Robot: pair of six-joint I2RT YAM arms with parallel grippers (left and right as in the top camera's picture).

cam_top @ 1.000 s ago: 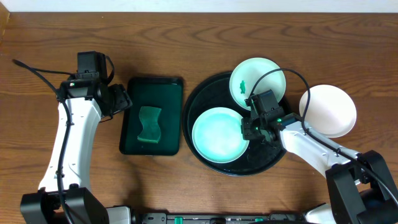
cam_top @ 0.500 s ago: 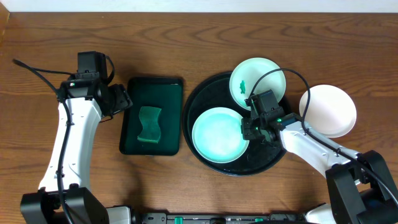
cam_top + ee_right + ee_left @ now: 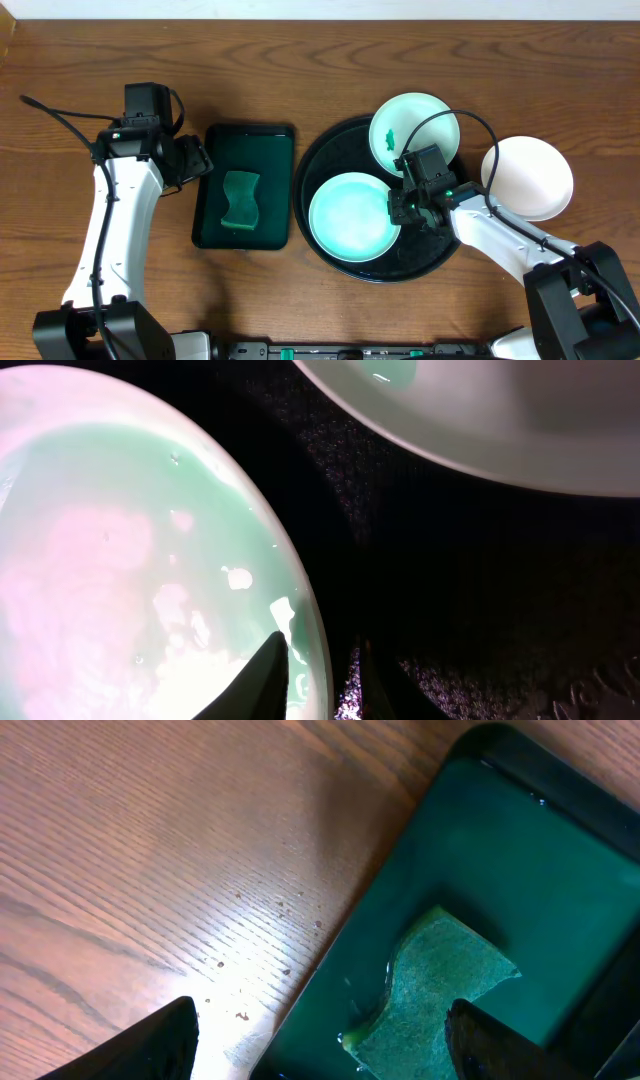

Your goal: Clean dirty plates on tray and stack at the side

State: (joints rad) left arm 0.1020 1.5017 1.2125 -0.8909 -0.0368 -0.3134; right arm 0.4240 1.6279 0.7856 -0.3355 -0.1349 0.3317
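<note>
On table [image 3: 300, 60], black tray [image 3: 400, 268] holds front plate [image 3: 348, 217] and back plate [image 3: 415, 130]; third plate [image 3: 530, 178] just beside it. Green tray [image 3: 262, 150] holds sponge [image 3: 240, 198]. Left wrist view: left gripper [image 3: 320, 1020] spread wide, empty, over its edge. Only right wrist view shows right gripper [image 3: 320, 650] part open astride front plate's rim.

A green sponge [image 3: 240, 198] (wavy-edged) lies in the dark green tray [image 3: 272, 160] on the wooden table [image 3: 300, 70].
</note>
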